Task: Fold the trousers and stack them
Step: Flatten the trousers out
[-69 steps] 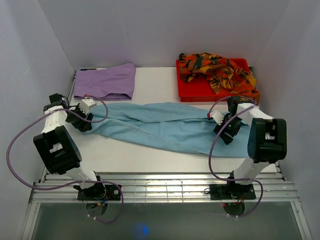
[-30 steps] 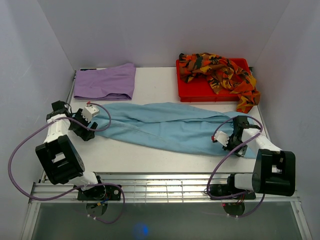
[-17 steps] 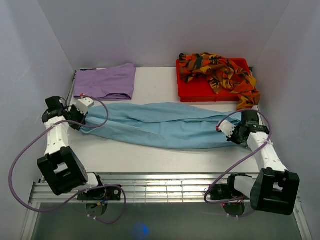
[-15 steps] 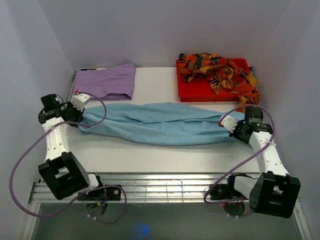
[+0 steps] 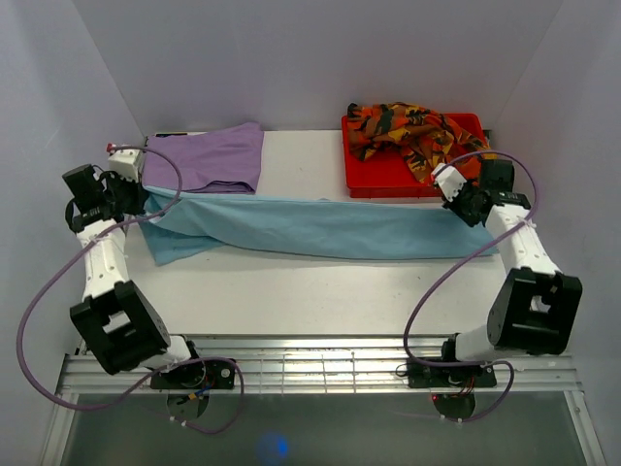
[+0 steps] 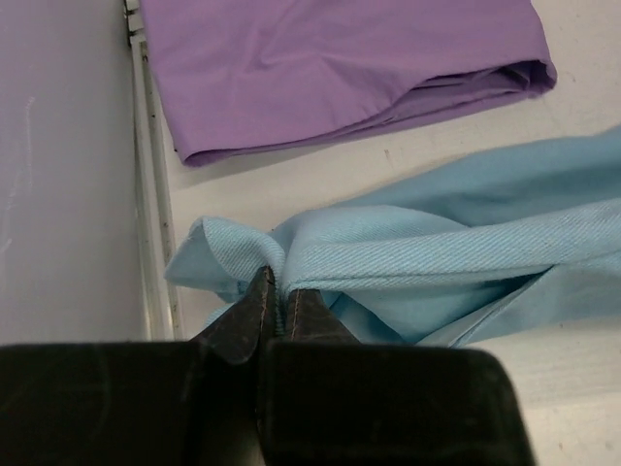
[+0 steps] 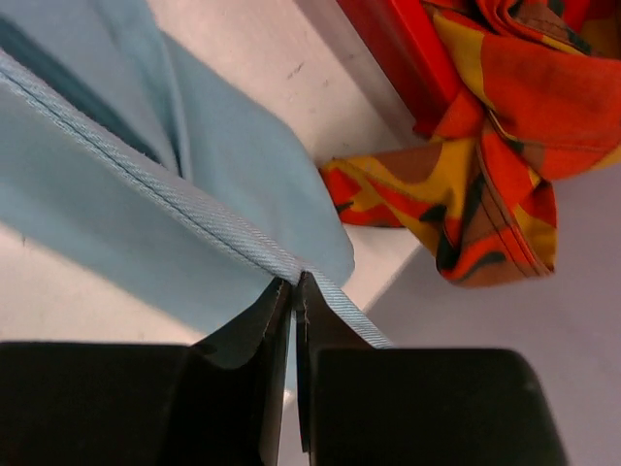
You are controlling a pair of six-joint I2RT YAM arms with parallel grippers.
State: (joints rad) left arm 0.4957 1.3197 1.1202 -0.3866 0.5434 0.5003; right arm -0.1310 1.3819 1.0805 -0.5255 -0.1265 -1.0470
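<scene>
As the top view shows, the light blue trousers are stretched in 1 long band across the desk, with the upper edge pulled straight. The left claw pinches their left end, and the right claw pinches their right end. The lilac trousers lie folded just behind the left part of the blue pair. The red tray with the patterned trousers stands just behind the right part.

In the left wrist view, the claw is pressed together on a bunched blue hem.

In the right wrist view, the 2 fingers squeeze a seamed blue edge.
</scene>
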